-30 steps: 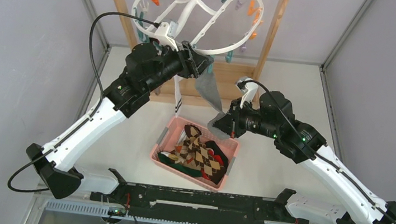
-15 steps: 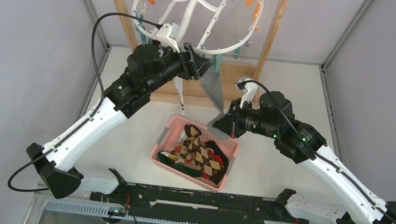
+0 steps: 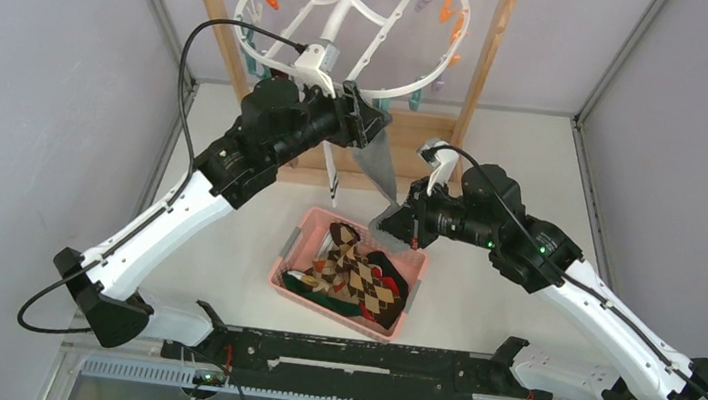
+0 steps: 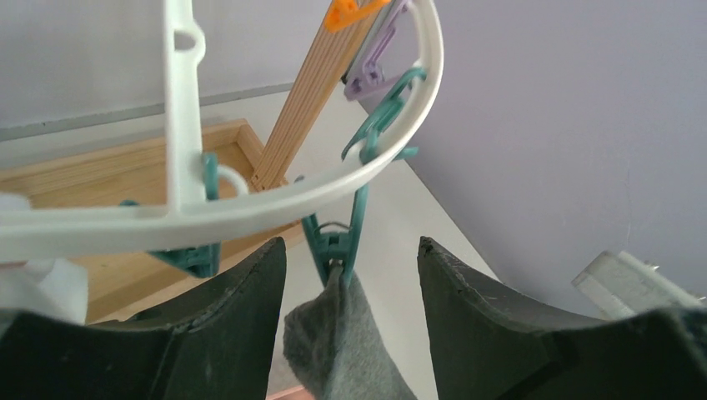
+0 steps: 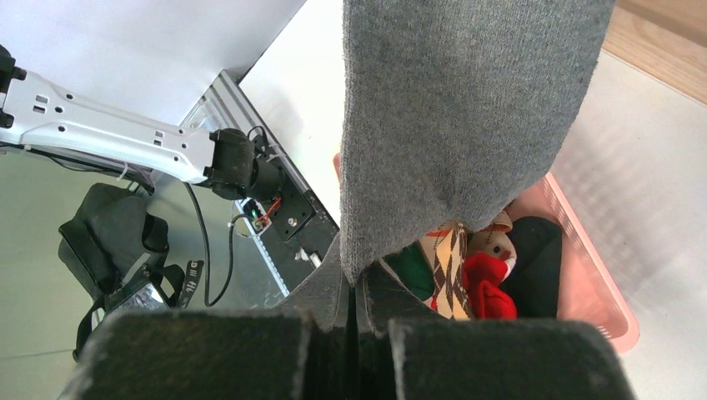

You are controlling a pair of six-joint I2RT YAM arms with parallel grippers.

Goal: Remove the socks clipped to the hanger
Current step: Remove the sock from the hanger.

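Your left gripper stood spread at the near rim of the hanger, one finger on each side of a teal clip and apart from it. That clip hung from the white rim and bit the top edge of a grey sock. From above, you could see the sock stretched down and to the right from the hanger to your right gripper. The right gripper was pressed together, pinching the lower end of the sock between its pads.

The hanger hung tilted on the wooden frame at the back of the table. Orange, teal and purple clips dangled around its far rim.

Below your right gripper sat a pink basket. Loose socks lay heaped inside it, among them brown argyle, red and black ones.
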